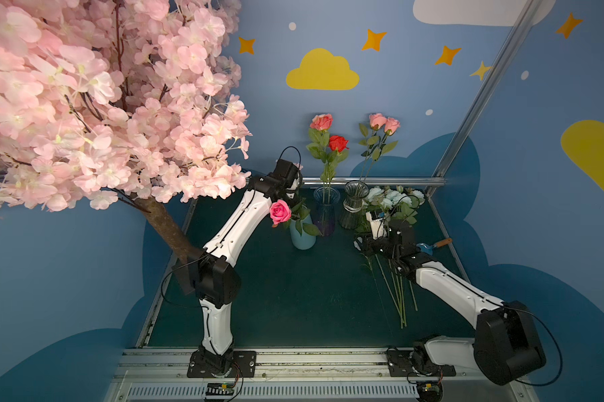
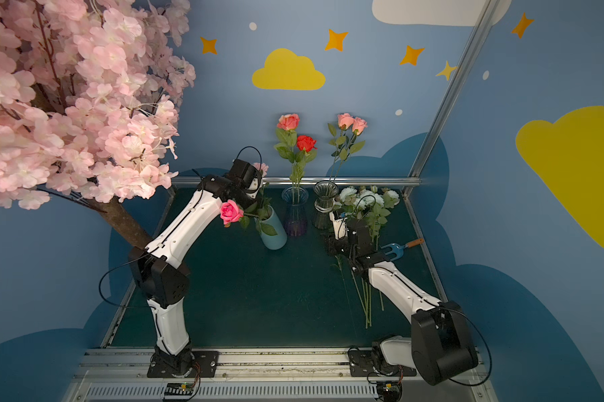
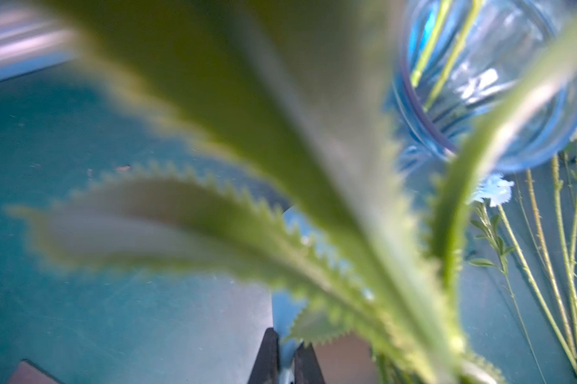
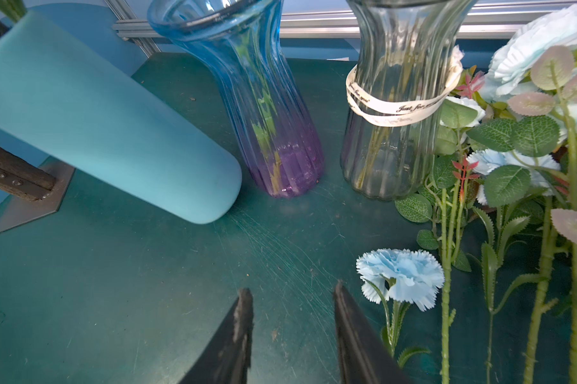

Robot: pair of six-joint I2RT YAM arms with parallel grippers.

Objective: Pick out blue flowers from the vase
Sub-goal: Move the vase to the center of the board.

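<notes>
The blue flowers (image 1: 391,200) (image 2: 363,198) lie on the green table to the right of the clear glass vase (image 1: 352,209), their long stems (image 1: 396,296) pointing toward the front. In the right wrist view a small blue flower (image 4: 400,276) lies just beside my right gripper (image 4: 292,292), which is open with only bare table between its fingers. In both top views that gripper (image 1: 371,217) (image 2: 335,219) hovers low over the lying flowers. My left gripper (image 1: 292,196) (image 3: 288,339) is at the mouth of the light blue vase (image 1: 302,236). It is shut, and blurred green leaves (image 3: 280,133) cover most of its view.
A pink rose (image 1: 280,211) stands in the light blue vase. The blue-purple glass vase (image 1: 326,212) holds salmon and red roses, and the clear vase holds two pink ones. A small garden fork (image 1: 432,245) lies at the right edge. The blossom tree's trunk (image 1: 168,226) stands at left.
</notes>
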